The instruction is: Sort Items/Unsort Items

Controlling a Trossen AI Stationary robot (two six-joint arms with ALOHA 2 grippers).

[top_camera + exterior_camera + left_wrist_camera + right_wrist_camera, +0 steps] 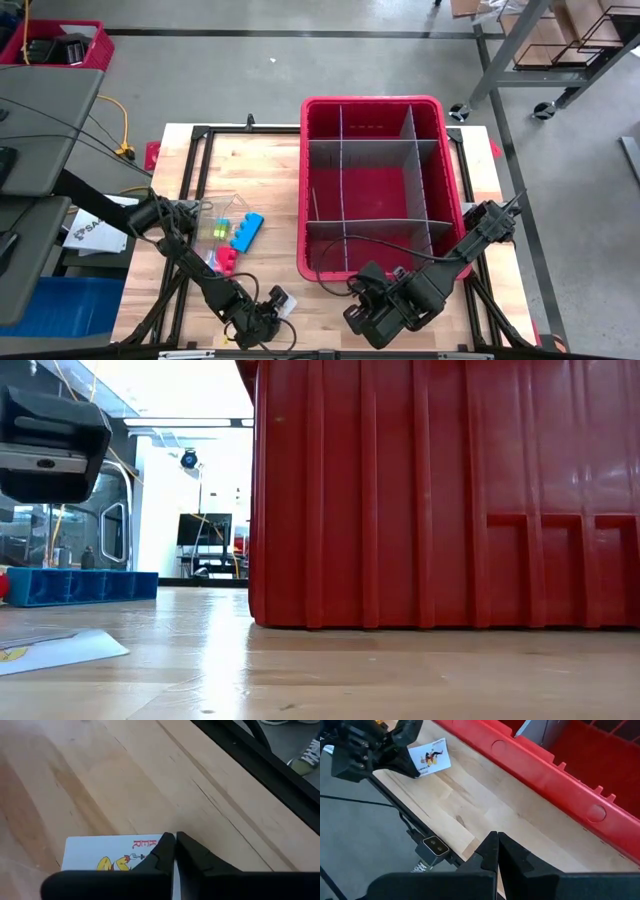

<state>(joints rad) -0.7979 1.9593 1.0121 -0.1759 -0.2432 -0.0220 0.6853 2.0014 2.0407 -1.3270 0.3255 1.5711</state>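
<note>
- Items sit in a small cluster on the left of the counter (pixel 270 190): a blue block (pixel 246 232), a red block (pixel 226 259) just near of it, and yellow-green pieces (pixel 217 228) under a clear plastic bag (pixel 222 208).
- My left end effector (pixel 175 839) is at the near edge of the counter, fingers pressed together, tips over a joker playing card (pixel 107 851) lying flat; I cannot tell if they touch it.
- My right end effector (pixel 496 838) hovers near the counter's near edge, jaws closed on nothing, just near of the red bin (pixel 372 110).
- That divided bin stands on the right half of the counter.
</note>
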